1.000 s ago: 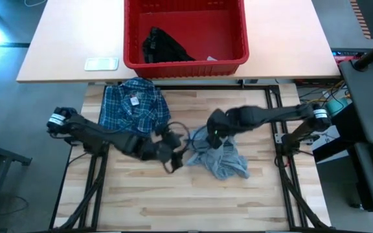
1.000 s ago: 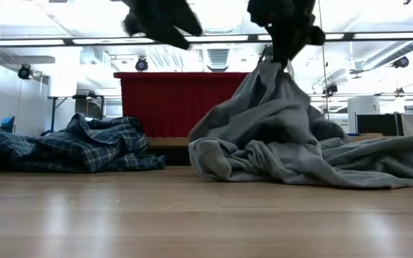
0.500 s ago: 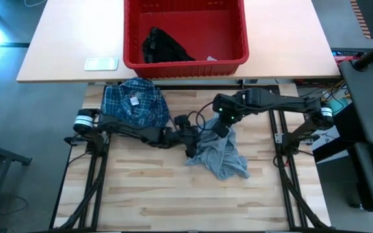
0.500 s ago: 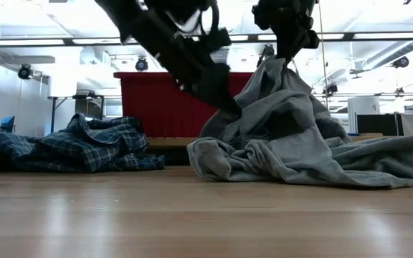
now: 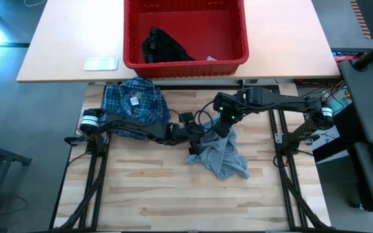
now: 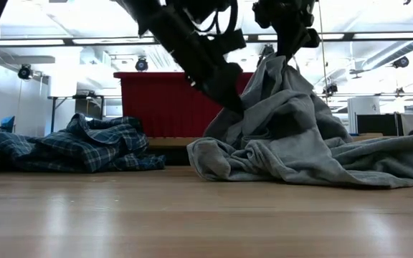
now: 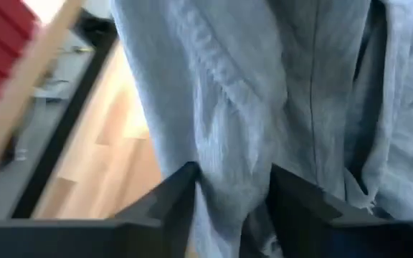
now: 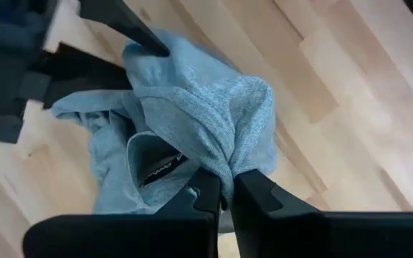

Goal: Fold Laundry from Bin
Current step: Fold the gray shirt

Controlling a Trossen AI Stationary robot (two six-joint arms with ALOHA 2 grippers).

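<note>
The light grey T-shirt (image 5: 220,154) lies crumpled mid-table, with one bunch pulled up into a peak (image 6: 274,64). My right gripper (image 5: 223,125) hangs above it, shut on that peak. My left gripper (image 5: 198,137) reaches in from the table's left, slanting down, and is closing on cloth on the peak's left flank (image 6: 236,106). The blue-and-white plaid shirt (image 5: 135,107) sits heaped at the far left of the wooden top. Beyond the far edge stands the red bin (image 5: 186,65), with a small black garment (image 5: 164,46) lying on its floor. My left gripper has a thick fold of the T-shirt's cloth (image 7: 228,154) between its two fingers (image 7: 181,190), coming at it slantwise from the table's left. Several layers fill the gap. The cloth there rises toward the held peak. My right gripper pinches a gathered bunch of the T-shirt (image 8: 224,172) between its two fingers (image 8: 208,188), from above and pointing steeply down. Several layers are gathered there. The bunch is lifted while the rest of the shirt (image 6: 300,161) spreads on the table below.
A flat white object (image 5: 101,63) lies on the tan table left of the bin. Bare wood stretches along the near half of the table (image 5: 173,194). The plaid shirt (image 6: 77,147) is close behind my left arm.
My left gripper has swung from the near left toward the T-shirt, sinking and rolling, and has reached the left flank of the raised bunch. My right gripper has shifted slightly toward the far edge and up, still shut on the peak.
</note>
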